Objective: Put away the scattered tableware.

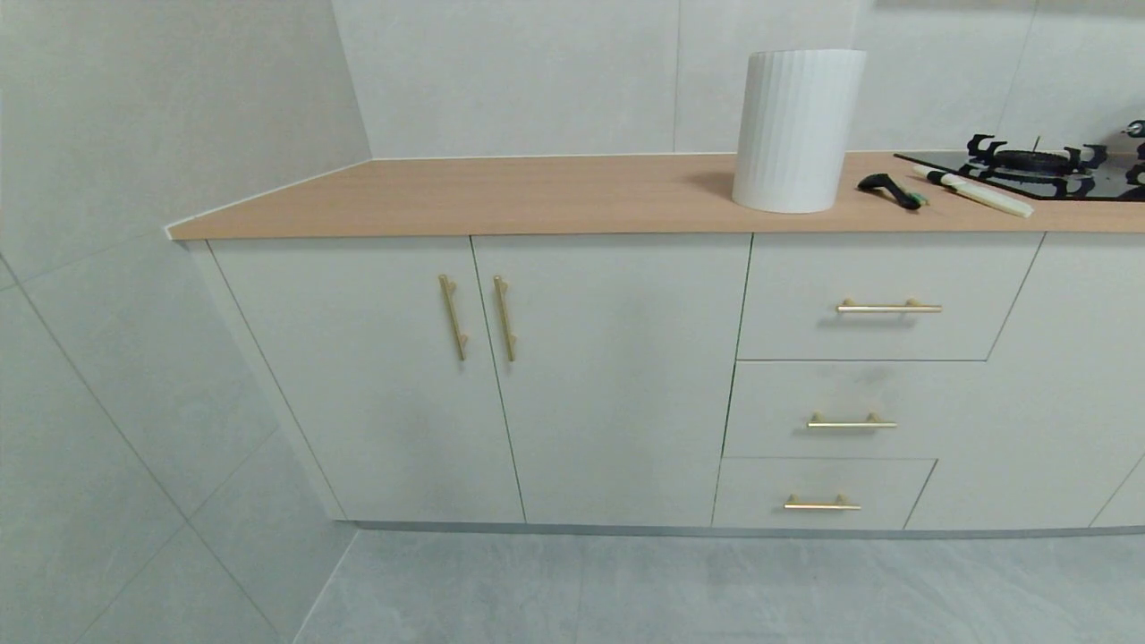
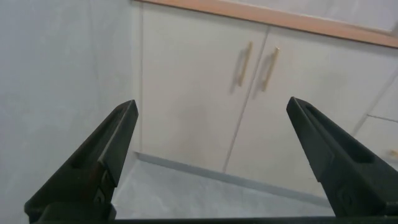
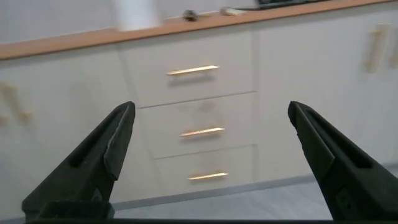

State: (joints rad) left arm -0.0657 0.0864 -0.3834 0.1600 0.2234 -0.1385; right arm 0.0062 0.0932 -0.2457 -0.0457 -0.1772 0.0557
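Approach step only, with left gripper and right gripper wide open, empty, before the cabinet. Next, need to come closer, then reach peeler and white utensil, far right on desk beside jar

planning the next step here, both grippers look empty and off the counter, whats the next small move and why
Probably drive forward and to the right. The black-handled utensil and pale-handled utensil lie on the countertop right of the white ribbed container, while the left gripper and right gripper hang open and empty, facing cabinet fronts with floor between.
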